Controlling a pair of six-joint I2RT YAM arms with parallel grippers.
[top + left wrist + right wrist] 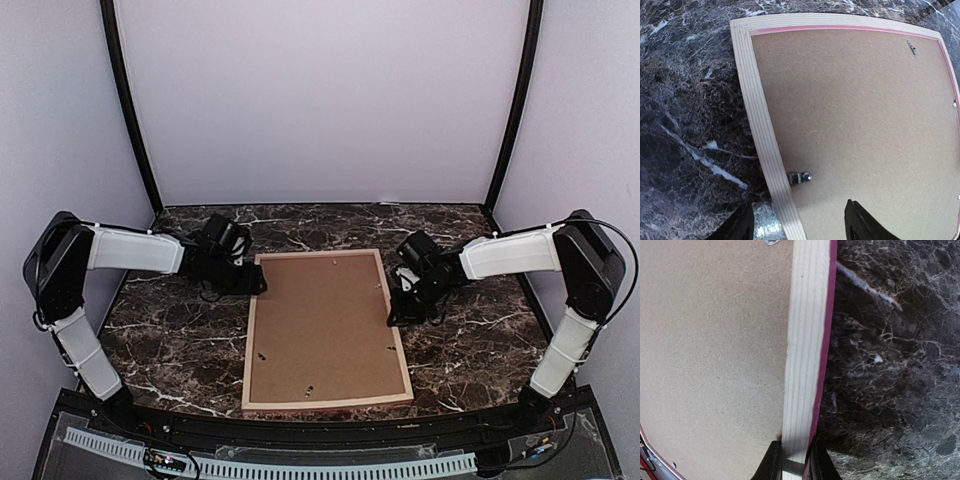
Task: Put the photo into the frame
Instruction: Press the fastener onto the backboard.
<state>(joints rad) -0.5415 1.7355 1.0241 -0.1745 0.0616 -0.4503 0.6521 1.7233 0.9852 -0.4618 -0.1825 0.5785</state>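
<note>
Dark marble table (160, 340), wooden frame (330, 402) face down at its centre, brown backing board (325, 325) inside, left gripper (800, 223) spread wide astride the left rail, right gripper (794, 460) pinching the right rail

So the surface (170, 340) is a dark marble-look slab with white veins all over it. Lying flat in the middle is a plain brown backing board (325, 325), kind of fibreboard-looking, with a small metal tab (800, 176) near its left edge and another tab (912, 47) by the far corner. Behind it all is a pale back wall (320, 100), with a black pole (128, 110) on the left and a second pole (515, 100) on the right. A white slotted strip (300, 468) runs along the near edge.
</note>
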